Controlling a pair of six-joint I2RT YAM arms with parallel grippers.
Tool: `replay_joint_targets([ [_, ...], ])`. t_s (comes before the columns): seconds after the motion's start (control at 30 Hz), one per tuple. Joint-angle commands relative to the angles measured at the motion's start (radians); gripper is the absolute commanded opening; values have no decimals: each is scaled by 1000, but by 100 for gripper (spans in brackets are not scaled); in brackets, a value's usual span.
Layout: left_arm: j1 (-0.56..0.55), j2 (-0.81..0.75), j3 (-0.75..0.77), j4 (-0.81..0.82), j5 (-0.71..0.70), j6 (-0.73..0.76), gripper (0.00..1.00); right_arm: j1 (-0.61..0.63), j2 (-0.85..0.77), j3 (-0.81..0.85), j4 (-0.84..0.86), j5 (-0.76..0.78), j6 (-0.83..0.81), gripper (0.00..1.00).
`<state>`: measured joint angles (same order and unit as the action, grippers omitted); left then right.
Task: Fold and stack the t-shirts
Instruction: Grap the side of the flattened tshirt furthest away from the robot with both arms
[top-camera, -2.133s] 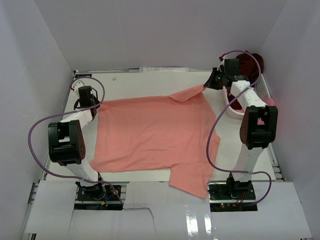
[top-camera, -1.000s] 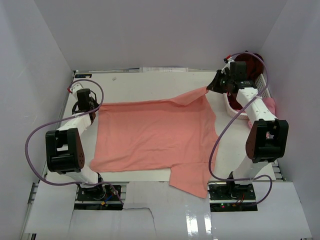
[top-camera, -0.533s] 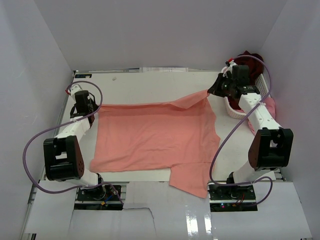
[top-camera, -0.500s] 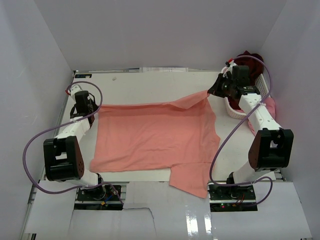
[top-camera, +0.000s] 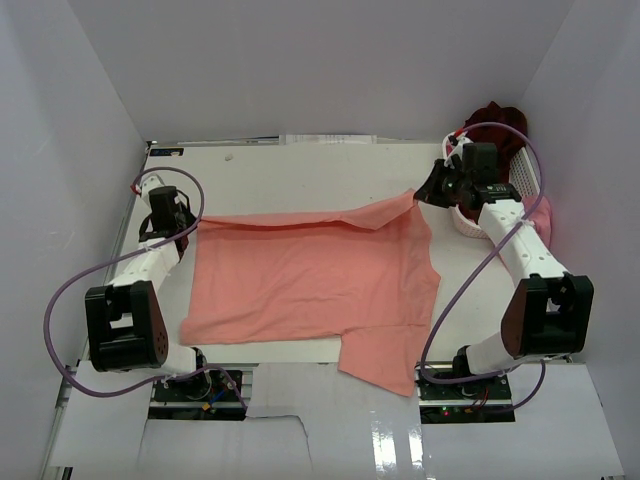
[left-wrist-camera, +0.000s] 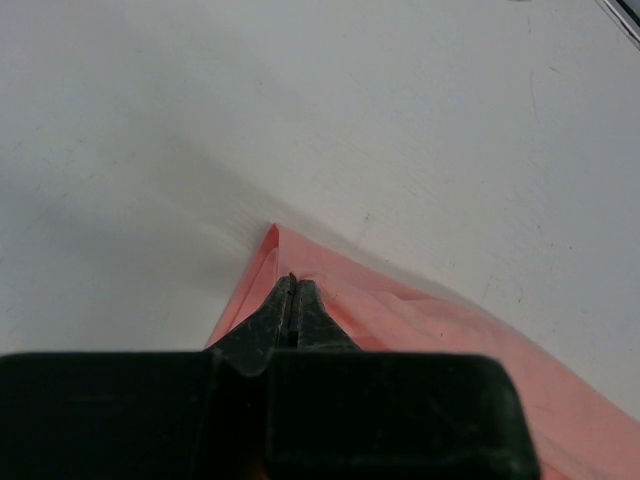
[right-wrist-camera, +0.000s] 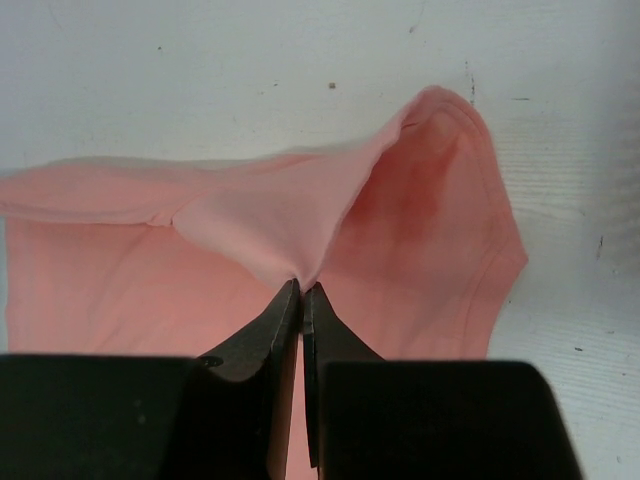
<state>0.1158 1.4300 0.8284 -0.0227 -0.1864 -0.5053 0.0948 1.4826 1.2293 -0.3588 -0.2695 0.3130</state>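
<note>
Now | salmon-pink t-shirt (top-camera: 310, 280) flat, far edge folded | left fingers (left-wrist-camera: 268, 322), right fingers (right-wrist-camera: 276, 330): clamped on it

White table (top-camera: 300, 170) boxed by pale grey-white walls (top-camera: 330, 60); glossy white panel (top-camera: 350, 440) along near edge; soft even light.

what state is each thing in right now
salmon-pink cloth t-shirt: spread open, unfolded, far edge pinched at both ends
left gripper: shut on its far left corner
right gripper: shut on its far right end
dark maroon cloth shirt: bunched up at the white slatted plastic basket's far end
</note>
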Motion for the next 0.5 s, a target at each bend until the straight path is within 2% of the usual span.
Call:
replay_joint_targets([
  [0.0, 4, -62, -17, -28, 18, -9, 0, 8, -56, -19, -5, 18, 5, 8],
  [0.47, 4, -88, -38, -108, 5, -25, 0, 10, -148, -96, -68, 44, -9, 8],
])
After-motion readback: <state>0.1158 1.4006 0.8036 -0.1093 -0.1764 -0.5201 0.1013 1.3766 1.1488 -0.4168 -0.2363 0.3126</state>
